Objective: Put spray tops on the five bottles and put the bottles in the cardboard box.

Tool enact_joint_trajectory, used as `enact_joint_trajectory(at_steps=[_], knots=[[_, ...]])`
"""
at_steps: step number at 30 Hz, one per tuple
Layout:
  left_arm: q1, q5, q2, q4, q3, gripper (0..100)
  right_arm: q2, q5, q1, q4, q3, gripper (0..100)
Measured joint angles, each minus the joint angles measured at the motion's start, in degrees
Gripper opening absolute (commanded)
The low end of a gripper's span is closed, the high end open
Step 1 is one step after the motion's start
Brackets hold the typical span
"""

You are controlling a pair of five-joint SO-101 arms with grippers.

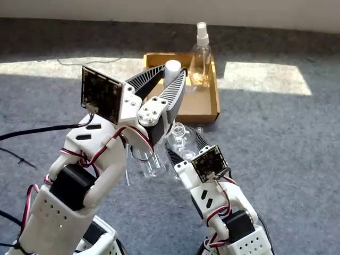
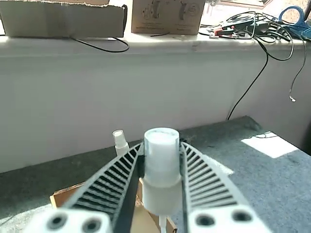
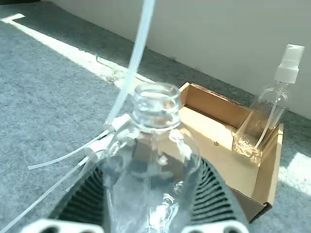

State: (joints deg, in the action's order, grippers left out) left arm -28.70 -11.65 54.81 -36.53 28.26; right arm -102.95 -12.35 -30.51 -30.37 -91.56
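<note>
Left hand (image 1: 171, 71) clamped on white plastic spray top (image 2: 160, 165); thin flexible dip tube (image 3: 138, 58) slants down beside neck, seemingly not yet in. Right hand (image 3: 154, 170) clamped on clear rounded bottle (image 3: 155, 141), neck open. Step: capping. Next: thread tube into neck, seat, twist. Cardboard box (image 1: 212, 101) at 12 o'clock, capped bottle (image 1: 201, 58) standing in its 1 o'clock corner.

The spray top (image 2: 160, 165) is white, the fingers (image 2: 109, 191) black and ribbed, the bottle (image 3: 155, 165) clear, the cardboard box (image 1: 202, 112) tan, the desk (image 1: 281, 159) grey.
</note>
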Motion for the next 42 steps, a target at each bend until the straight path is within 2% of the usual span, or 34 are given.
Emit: enact_joint_trajectory(at_steps=[6, 13, 19, 22, 30, 36, 42], knots=[[-0.09, 0.09, 0.00, 0.00, 0.44, 0, 0.00, 0.18, -0.09, 0.00, 0.00, 0.3], [0.09, 0.09, 0.09, 0.00, -7.47, 0, 0.00, 0.18, 0.00, 0.00, 0.00, 0.3], [-0.09, 0.09, 0.00, 0.00, -8.18, 0, 0.00, 0.18, 0.00, 0.00, 0.00, 0.3], [0.09, 0.09, 0.00, 2.11, -8.18, 0, 0.00, 0.18, 0.00, 0.00, 0.00, 0.3], [-0.18, 0.09, 0.00, 5.89, -3.96, 0, 0.00, 0.18, 0.00, 0.00, 0.00, 0.3], [-2.81, -1.49, 0.00, 6.15, -1.93, 0, 0.00, 0.18, 0.00, 0.00, 0.00, 0.3], [-2.64, -1.49, 0.00, 6.15, 1.93, 0, 0.00, 0.18, 0.00, 0.00, 0.00, 0.3]])
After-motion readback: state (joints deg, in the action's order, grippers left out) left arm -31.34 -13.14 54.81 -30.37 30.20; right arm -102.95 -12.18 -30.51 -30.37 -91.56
